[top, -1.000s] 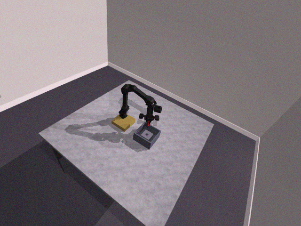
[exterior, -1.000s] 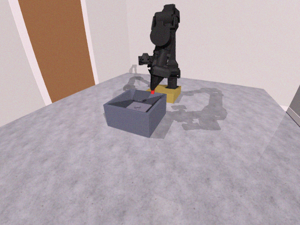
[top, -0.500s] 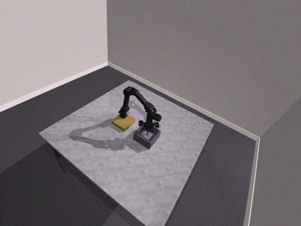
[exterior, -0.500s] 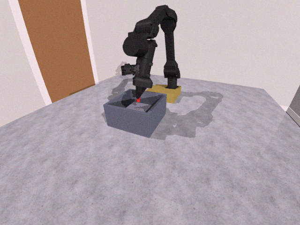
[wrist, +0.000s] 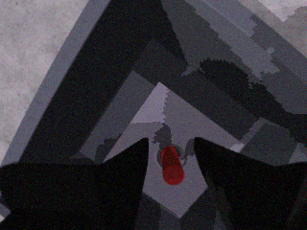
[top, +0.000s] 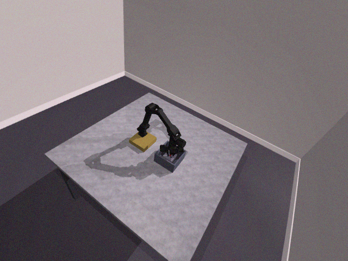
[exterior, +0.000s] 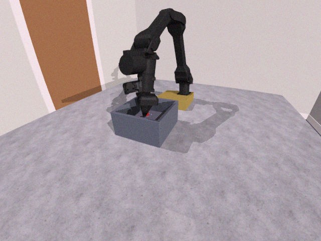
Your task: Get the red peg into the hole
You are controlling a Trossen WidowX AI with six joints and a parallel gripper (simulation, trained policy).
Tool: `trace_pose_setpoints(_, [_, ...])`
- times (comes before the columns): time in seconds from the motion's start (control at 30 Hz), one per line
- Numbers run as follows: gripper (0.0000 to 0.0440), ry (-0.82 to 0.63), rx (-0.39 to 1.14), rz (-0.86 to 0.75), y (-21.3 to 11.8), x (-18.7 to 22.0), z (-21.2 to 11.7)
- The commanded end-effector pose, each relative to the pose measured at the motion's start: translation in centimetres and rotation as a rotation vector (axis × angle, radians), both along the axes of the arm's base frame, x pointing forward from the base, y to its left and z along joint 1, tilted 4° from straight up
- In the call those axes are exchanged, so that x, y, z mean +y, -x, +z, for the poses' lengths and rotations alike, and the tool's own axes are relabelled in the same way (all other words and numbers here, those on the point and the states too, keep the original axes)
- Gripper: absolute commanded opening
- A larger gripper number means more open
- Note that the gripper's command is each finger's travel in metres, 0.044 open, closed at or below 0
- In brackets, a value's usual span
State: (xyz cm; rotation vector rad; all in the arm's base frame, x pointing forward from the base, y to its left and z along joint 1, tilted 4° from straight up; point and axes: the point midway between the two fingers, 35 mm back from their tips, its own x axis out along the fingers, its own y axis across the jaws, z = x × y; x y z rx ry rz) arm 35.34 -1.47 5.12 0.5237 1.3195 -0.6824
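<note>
Nearest me, slate box (top: pixel 163 163) (exterior: pixel 135 128) (wrist: pixel 54 79) sitting on pale table (top: pixel 179 207) (exterior: pixel 160 187) (wrist: pixel 34 43). My gripper (top: pixel 170 154) (exterior: pixel 145 115) (wrist: pixel 171 143) reaching down inside, fingers standing part-open, gripping nothing. Red peg (top: pixel 170 155) (exterior: pixel 147 114) (wrist: pixel 173 167) standing between them, lower end at hole in plate (wrist: pixel 149 112), tilting slightly (seating depth I'm not managing to tell). Farther back, arm (top: pixel 166 119) (exterior: pixel 178 49) rising from yellow block (top: pixel 138 142) (exterior: pixel 169 96). Beyond, at far left, brown door (exterior: pixel 62 49) showing.

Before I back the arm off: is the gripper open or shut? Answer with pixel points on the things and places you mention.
Open: in the wrist view, the gripper (top: pixel 169 154) (exterior: pixel 145 115) (wrist: pixel 171 143) shows gaps between its fingers and the red peg (wrist: pixel 173 170).
</note>
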Motion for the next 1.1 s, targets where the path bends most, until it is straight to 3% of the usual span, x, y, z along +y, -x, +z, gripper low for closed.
trace_pose_setpoints(0.0, [0.0225, -0.019, -0.001, 0.012, -0.8, 0.1, 0.3])
trace_pose_setpoints(0.27, [0.0435, -0.084, -0.001, 0.014, -3.5, 0.2, 1.6])
trace_pose_setpoints(0.8, [0.044, -0.204, -0.104, 0.082, -9.1, 2.6, 4.5])
trace_pose_setpoints(1.07, [0.044, -0.207, -0.11, 0.085, -9.3, 2.7, 4.6])
